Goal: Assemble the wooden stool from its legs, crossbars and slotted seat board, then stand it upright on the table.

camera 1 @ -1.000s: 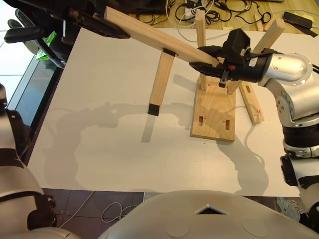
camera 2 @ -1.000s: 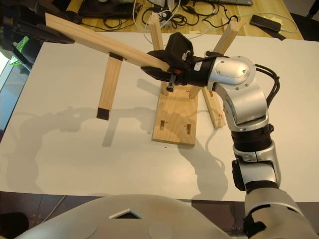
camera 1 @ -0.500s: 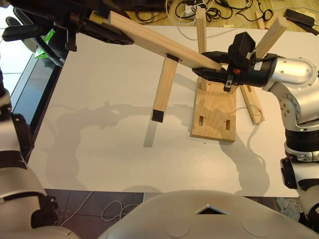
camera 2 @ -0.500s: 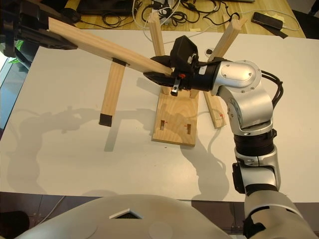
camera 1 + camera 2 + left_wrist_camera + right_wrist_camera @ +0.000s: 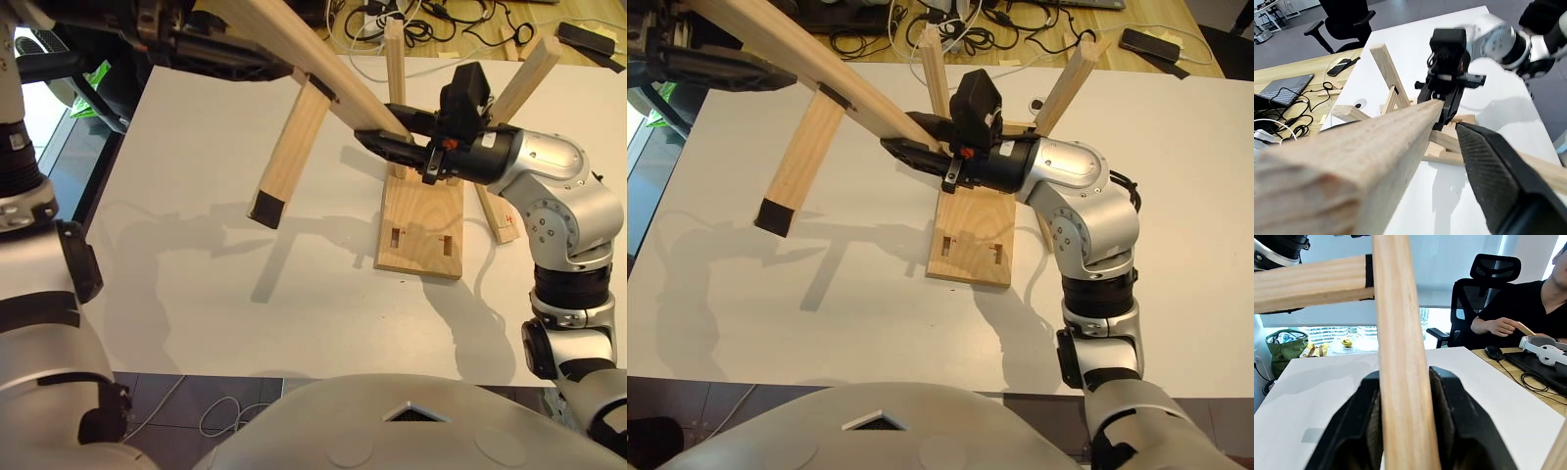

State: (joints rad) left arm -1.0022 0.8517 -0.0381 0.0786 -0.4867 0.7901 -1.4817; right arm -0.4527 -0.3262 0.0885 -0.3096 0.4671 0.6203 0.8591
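Seat board [image 5: 419, 230] lies flat on the desk [image 5: 196, 323], and above its 12 o'clock end the right fingers [image 5: 387, 147] pinch a leg [image 5: 333, 83], whose long axis slants up toward 10 o'clock to the left fingers [image 5: 220, 54], now opening to release it.

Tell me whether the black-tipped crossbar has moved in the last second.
Yes. The black-tipped crossbar has swung toward the robot's left, its dark end now farther from the slotted seat board, which has not shifted.
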